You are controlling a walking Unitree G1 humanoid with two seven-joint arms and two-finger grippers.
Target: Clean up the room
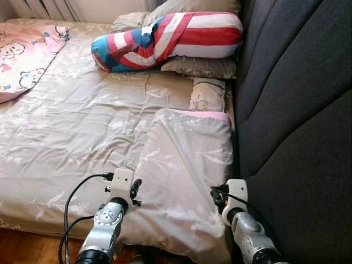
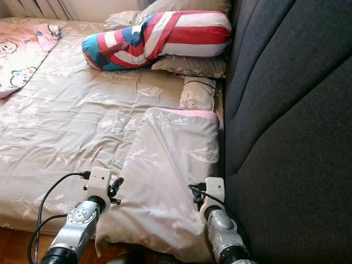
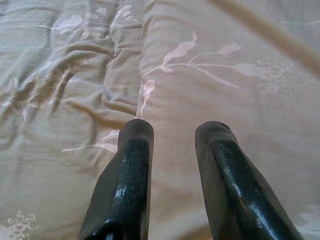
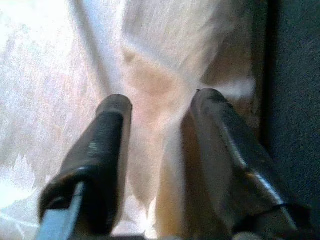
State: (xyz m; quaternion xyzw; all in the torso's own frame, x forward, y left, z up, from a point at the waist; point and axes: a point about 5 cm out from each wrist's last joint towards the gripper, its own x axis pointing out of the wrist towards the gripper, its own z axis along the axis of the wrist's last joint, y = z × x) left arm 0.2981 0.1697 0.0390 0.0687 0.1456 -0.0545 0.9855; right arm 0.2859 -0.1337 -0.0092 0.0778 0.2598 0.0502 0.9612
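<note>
A folded beige floral quilt with a pink edge lies on the bed's near right corner, next to the dark headboard. My left gripper hovers at the quilt's near left edge; in the left wrist view it is open, fingers above the fabric. My right gripper is at the quilt's near right edge, close to the headboard. The right wrist view has it open, with a ridge of the quilt's cloth running between its fingers.
The beige bed cover spreads to the left. A red, white and blue striped bolster lies on grey pillows at the far end, a small cartoon pillow below them. A pink blanket lies far left. The dark padded headboard walls the right side. Wood floor shows near left.
</note>
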